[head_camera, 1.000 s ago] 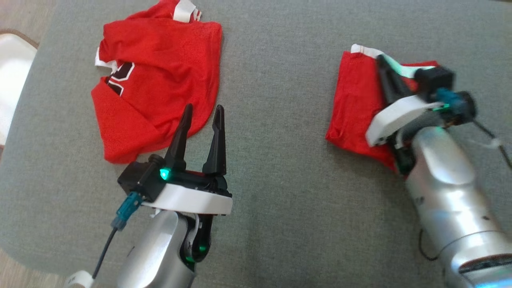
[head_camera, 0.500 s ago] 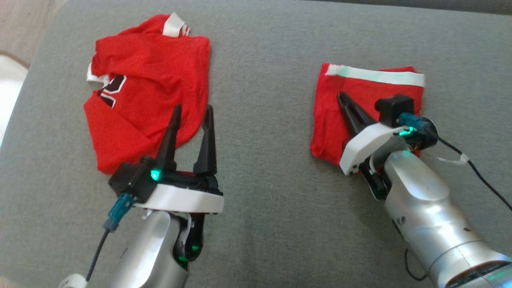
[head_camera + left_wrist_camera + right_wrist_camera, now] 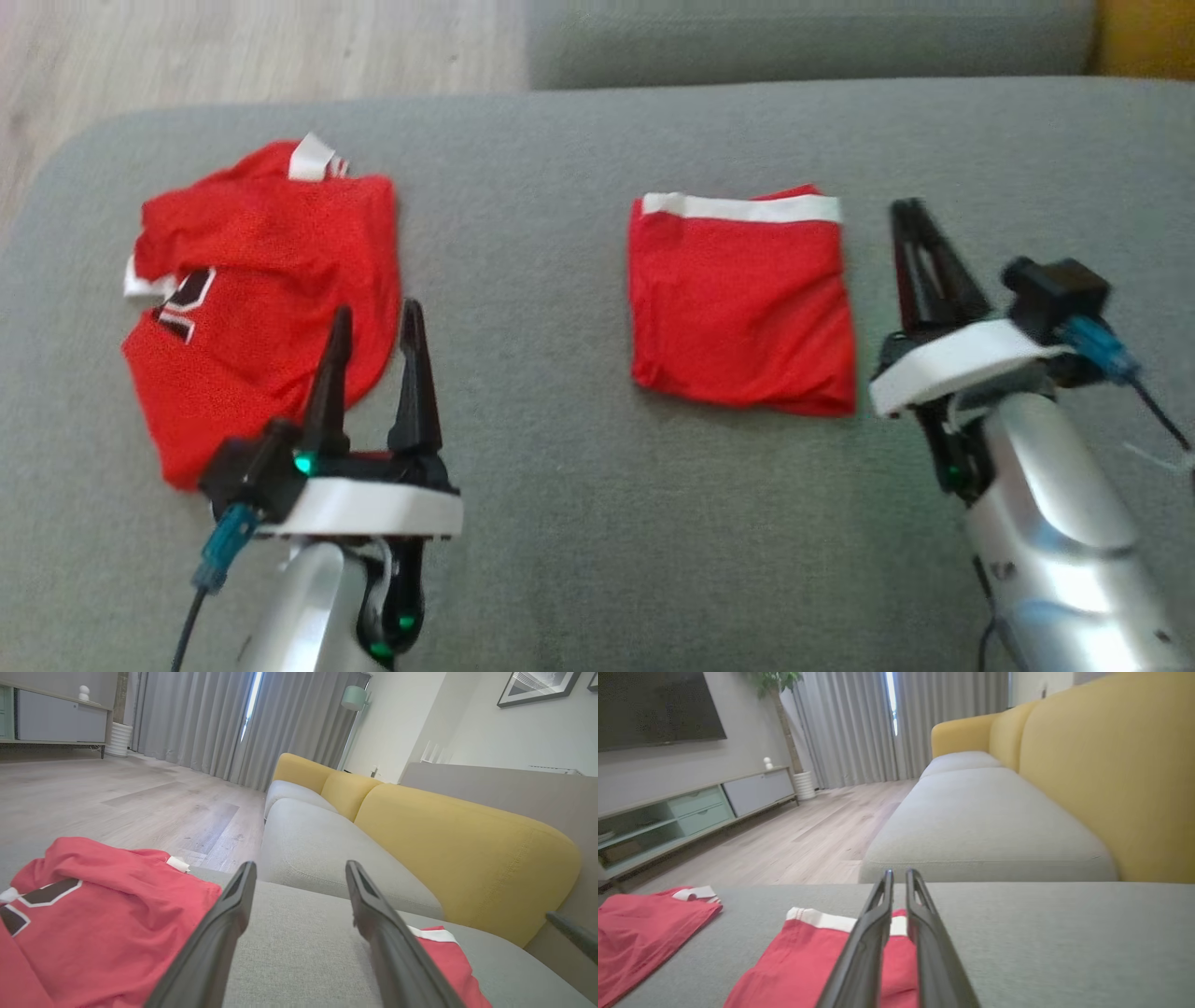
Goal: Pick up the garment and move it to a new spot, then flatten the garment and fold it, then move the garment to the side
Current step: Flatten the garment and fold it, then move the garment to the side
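Red folded garment [image 3: 742, 303] on grey cushion [image 3: 560, 485], just left of right gripper [image 3: 910, 210] fingers, closed, empty, left gripper [image 3: 375, 310] fingers spread, empty, over jersey [image 3: 252, 280] edge.

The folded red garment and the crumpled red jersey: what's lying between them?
In the head view, only bare grey cushion separates the folded red garment from the crumpled red jersey.
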